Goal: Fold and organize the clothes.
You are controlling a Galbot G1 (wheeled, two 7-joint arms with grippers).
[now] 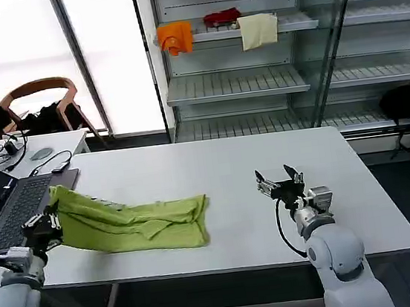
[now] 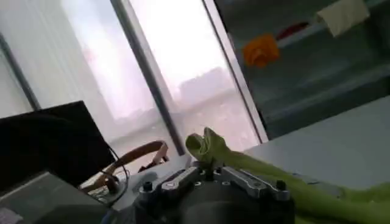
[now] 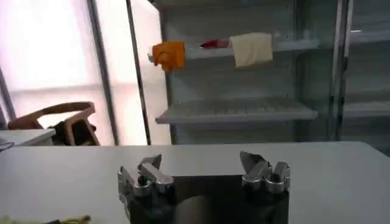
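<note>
- The white tabletop (image 1: 229,165) carries the work, with both pincers held well above its near edge.
- The shelving unit (image 1: 256,80) stands well beyond both pincers; on its upper shelf hang an orange cloth (image 1: 175,37), a red cloth (image 1: 221,17) and a cream cloth (image 1: 258,30).
- The lime yellow-green T-shirt (image 1: 135,222) lies bunched and partly folded on the tabletop, stretching from the left pincer toward the right pincer and ending well short of it; its end by the left pincer is lifted off the surface.
- A laptop (image 1: 3,212) sits just beyond the left pincer at the tabletop's edge.
- The left pincer (image 1: 48,218) is clenched on the T-shirt's raised corner; in the left wrist view a tuft of green fabric sticks up between its fingers (image 2: 183,178).
- The right pincer (image 1: 280,184) hovers over bare tabletop, released, its fingers (image 3: 146,173) spread apart and holding nothing.
</note>
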